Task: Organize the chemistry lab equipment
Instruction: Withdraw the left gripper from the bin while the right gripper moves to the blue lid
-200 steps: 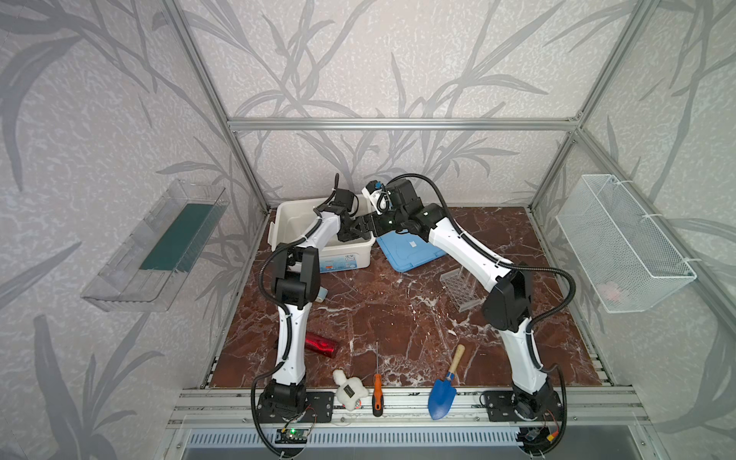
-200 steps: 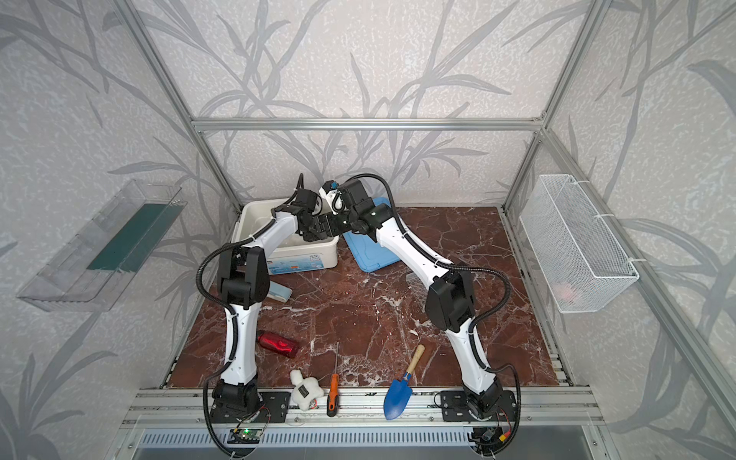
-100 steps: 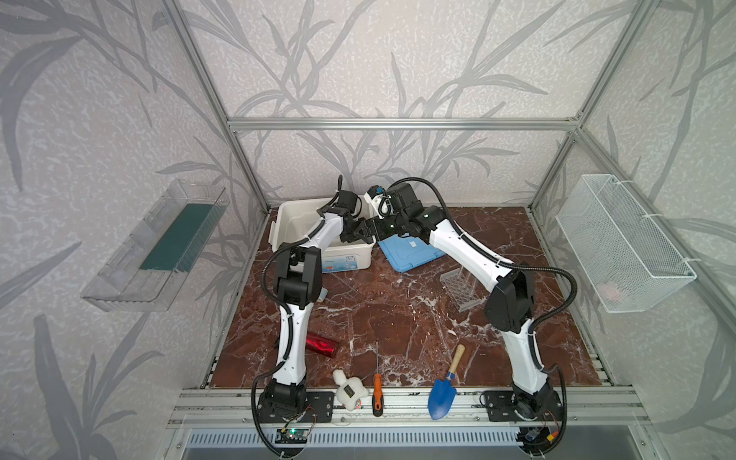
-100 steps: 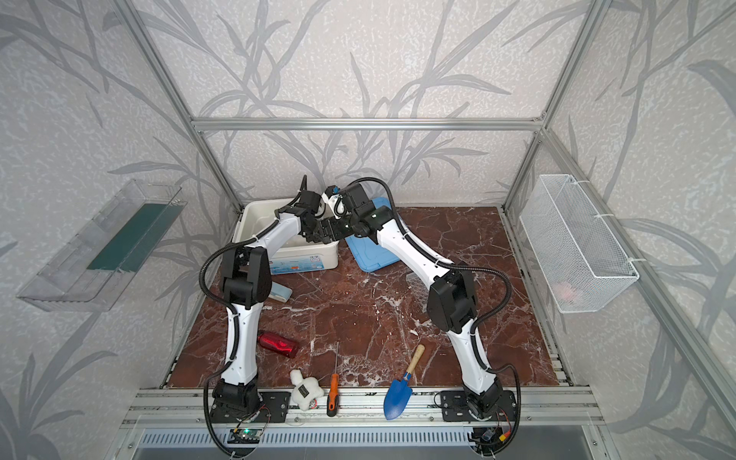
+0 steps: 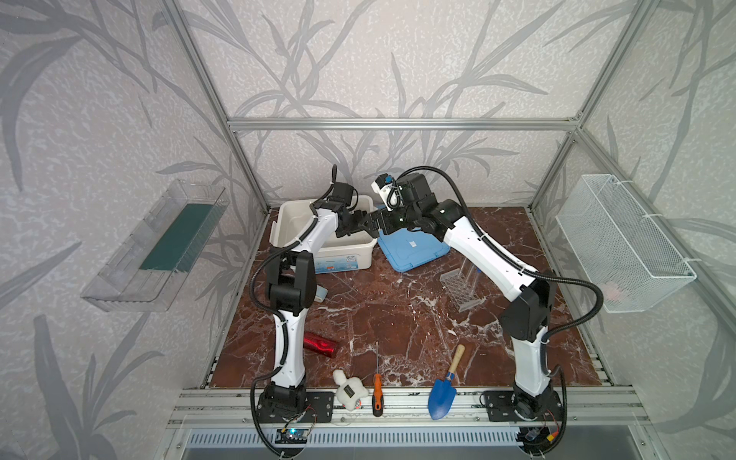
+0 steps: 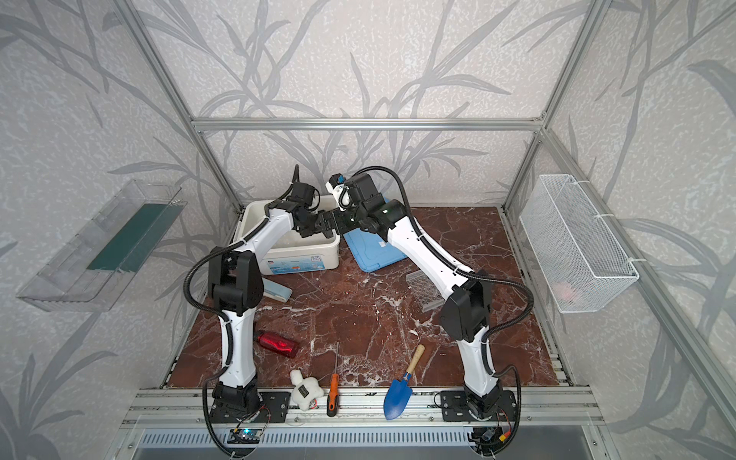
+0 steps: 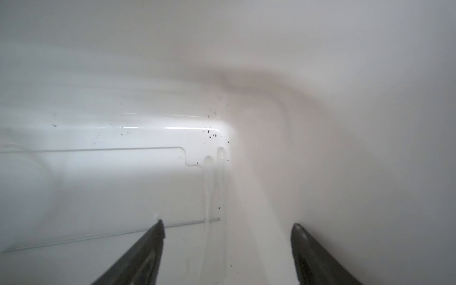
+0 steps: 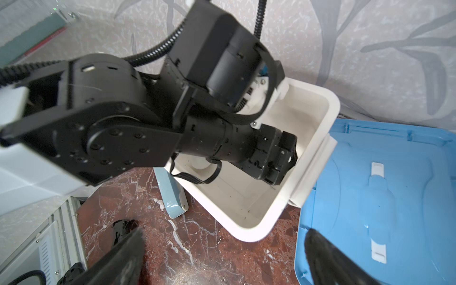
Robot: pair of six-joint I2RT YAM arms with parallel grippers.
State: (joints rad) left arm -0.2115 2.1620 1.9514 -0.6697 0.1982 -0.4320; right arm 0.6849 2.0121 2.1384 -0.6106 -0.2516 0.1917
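**Entry 1: white bin [image 5: 283, 223], far left of the surface [image 5: 398, 318], lid off.**
- We logged the left pincer [image 7: 228, 224] inside it, fingers wide apart w/ nothing betw. them.
- A thin clear rod [image 7: 111, 235] lay flat on the bin floor just ahead. Its long axis ran crosswise to the fingers' reach, w/ one end in the gap ahead of the tips.
- We also noted a small white round dish [image 8: 200, 164] in the bin under that arm; ID probable only.

**Entry 2: right pincer [image 8: 223, 232], at the bin's right rim, next to the blue lid [image 5: 414, 251].**
- Fingers were wide and empty.
- It pointed toward the bin and the left arm.

**Entry 3: clear grid rack [image 5: 461, 290], on the surface right of the lid.**
- It sat beneath the right forearm, well apart from both pincers.
- Its long axis ran far-to-near w/ a slight slant.
- Test tubes [image 5: 470, 271] appeared to stand upright at its far end; we could not count them.

**Note on the next move.**
- The rack lay behind and below the right pincer, toward that arm's own base, so we judged the right arm the nearer one.
- That arm would prob. need to draw back and tip downward to meet the rack.
- The left arm would have to cross both bin and lid.
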